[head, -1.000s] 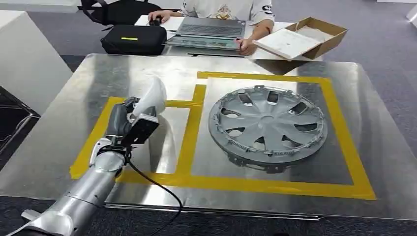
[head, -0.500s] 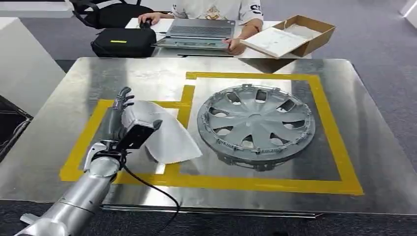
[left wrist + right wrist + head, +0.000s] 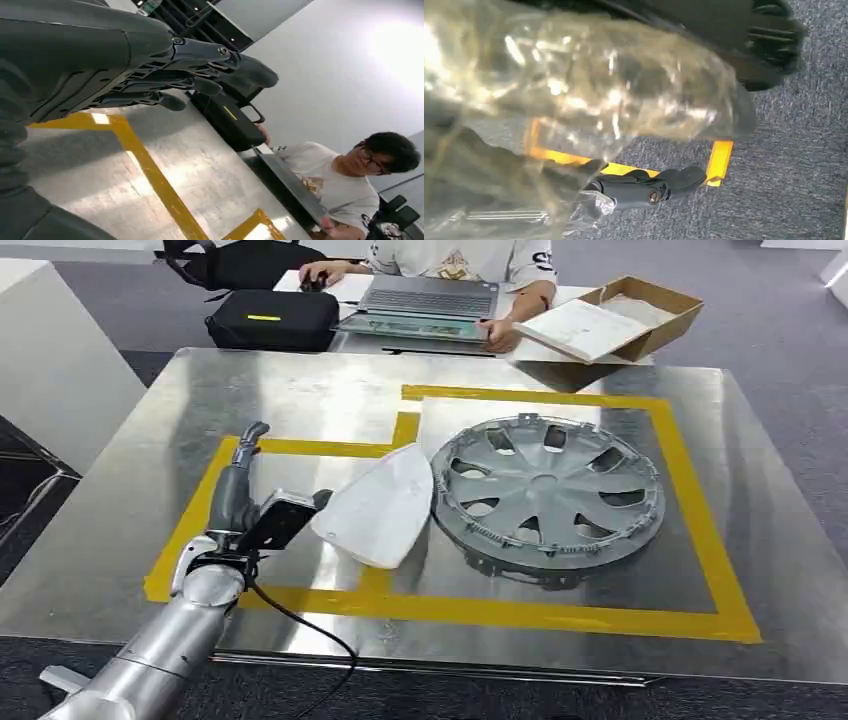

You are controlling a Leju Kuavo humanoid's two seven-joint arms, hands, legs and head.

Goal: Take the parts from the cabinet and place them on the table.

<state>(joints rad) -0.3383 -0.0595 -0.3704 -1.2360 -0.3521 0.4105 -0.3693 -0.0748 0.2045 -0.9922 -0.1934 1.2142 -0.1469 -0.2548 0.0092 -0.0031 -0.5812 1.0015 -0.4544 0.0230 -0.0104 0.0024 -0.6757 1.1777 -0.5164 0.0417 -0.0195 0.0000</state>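
Note:
A white, shield-shaped part (image 3: pixel 380 505) lies on the steel table (image 3: pixel 300 390), over the yellow tape line, its far edge against the rim of a grey wheel cover (image 3: pixel 548 495). The wheel cover lies flat inside the larger taped rectangle. My left hand (image 3: pixel 238 485) hovers just left of the white part, fingers stretched out and apart, holding nothing; the left wrist view shows those dark fingers (image 3: pixel 200 70) straight above the table. In the right wrist view my right hand (image 3: pixel 644 190) hangs over the carpet and holds a dark thing wrapped in clear plastic (image 3: pixel 624 90).
A person sits at a desk beyond the table with a laptop (image 3: pixel 425 300), a black case (image 3: pixel 272 320) and an open cardboard box (image 3: pixel 620 315). A white cabinet side (image 3: pixel 55 360) stands to the left. A black cable (image 3: pixel 310 625) hangs off the table's near edge.
The left hand held the white part upright, tipped it down onto the table and let go. The part now lies further right against the wheel cover. The camera swayed slightly.

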